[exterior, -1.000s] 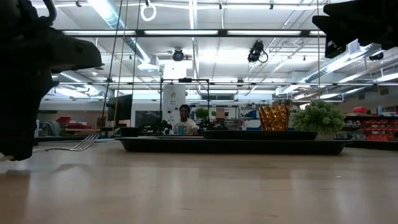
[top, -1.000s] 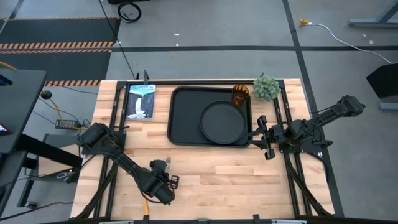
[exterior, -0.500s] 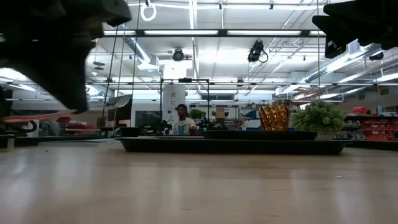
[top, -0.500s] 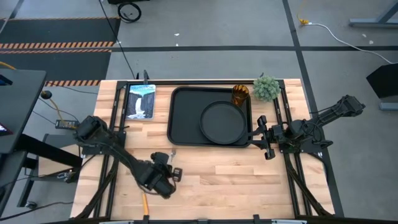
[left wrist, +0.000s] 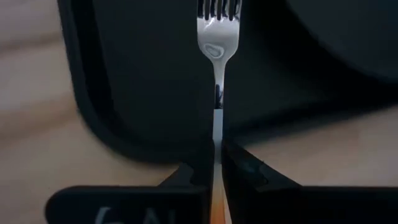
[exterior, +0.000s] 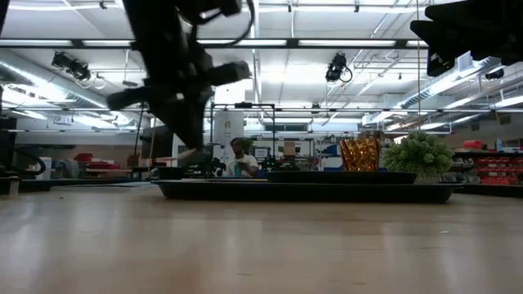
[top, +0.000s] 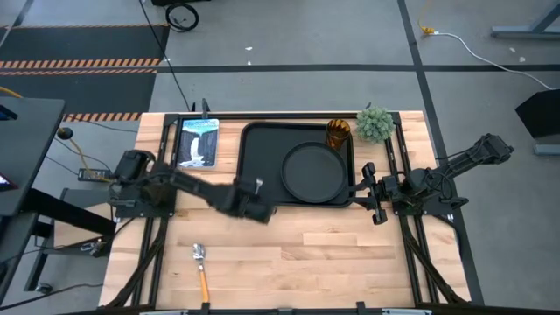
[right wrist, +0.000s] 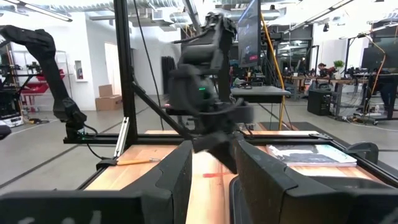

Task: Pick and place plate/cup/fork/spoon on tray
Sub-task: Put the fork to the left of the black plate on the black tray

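My left gripper [top: 251, 199] is shut on the silver fork [left wrist: 217, 43] and stands above the near left corner of the black tray [top: 262, 149]. The fork's tines [top: 259, 185] reach over the tray floor. The round black plate [top: 312, 171] lies in the tray's right half. The amber cup [top: 338, 133] stands at the tray's far right corner. The spoon [top: 200, 262] lies flat on the table near the near edge, its bowl toward the tray. My right gripper [top: 372, 192] waits open beside the tray's near right corner. My left gripper pinches the fork's shaft [left wrist: 216, 124] between its two fingers, just ahead of the orange handle end [left wrist: 217, 208]. The fork lies along the fingers and sticks out past their tips, tines [left wrist: 217, 9] foremost. It is lifted clear, over the tray's corner.
A small green plant [top: 374, 124] stands off the tray's far right corner. A picture book [top: 198, 142] lies left of the tray. Bare wood stretches between the tray and the table's near edge, around the spoon.
My left gripper has carried the fork from near the table's near edge up and toward the far right, to the tray's near left corner. The fork has gone from table level to clear above the tray's rim. The spoon, hidden under the arm before, now shows.
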Robot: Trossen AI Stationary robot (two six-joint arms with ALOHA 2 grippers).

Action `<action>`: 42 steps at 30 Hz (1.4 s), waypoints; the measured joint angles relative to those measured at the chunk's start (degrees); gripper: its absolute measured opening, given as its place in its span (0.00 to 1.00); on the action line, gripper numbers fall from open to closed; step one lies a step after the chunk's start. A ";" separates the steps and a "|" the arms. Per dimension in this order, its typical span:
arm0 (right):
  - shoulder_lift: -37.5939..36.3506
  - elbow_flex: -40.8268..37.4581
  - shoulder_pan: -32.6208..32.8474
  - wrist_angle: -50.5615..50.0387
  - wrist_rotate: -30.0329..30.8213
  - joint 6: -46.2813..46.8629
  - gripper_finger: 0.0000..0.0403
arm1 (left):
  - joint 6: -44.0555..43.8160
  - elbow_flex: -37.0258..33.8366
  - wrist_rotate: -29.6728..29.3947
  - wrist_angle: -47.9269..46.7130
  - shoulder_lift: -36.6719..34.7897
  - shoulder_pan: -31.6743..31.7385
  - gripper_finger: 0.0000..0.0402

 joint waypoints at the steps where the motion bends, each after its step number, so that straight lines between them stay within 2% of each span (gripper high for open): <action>1: 0.00 0.01 0.00 0.00 -0.01 0.00 0.33 | 1.84 0.00 0.42 0.50 -0.02 1.59 0.07; 11: 0.00 0.01 0.00 0.00 0.00 -0.01 0.33 | 18.23 0.00 1.11 9.51 -0.02 14.96 0.07; 17: 0.00 0.01 0.01 -0.01 -0.01 0.01 0.33 | 20.35 0.00 1.12 13.75 0.17 19.37 0.07; 27: 0.00 0.00 0.00 -0.01 0.00 0.01 0.33 | 18.27 0.00 0.82 14.70 0.40 20.28 0.07; 36: 0.11 0.01 0.00 0.19 0.00 0.00 0.33 | 17.90 -0.04 5.77 21.09 8.00 20.29 0.07; 42: 0.09 0.01 0.01 0.02 0.00 -0.01 0.33 | 16.30 -0.04 6.79 20.76 9.65 20.31 0.07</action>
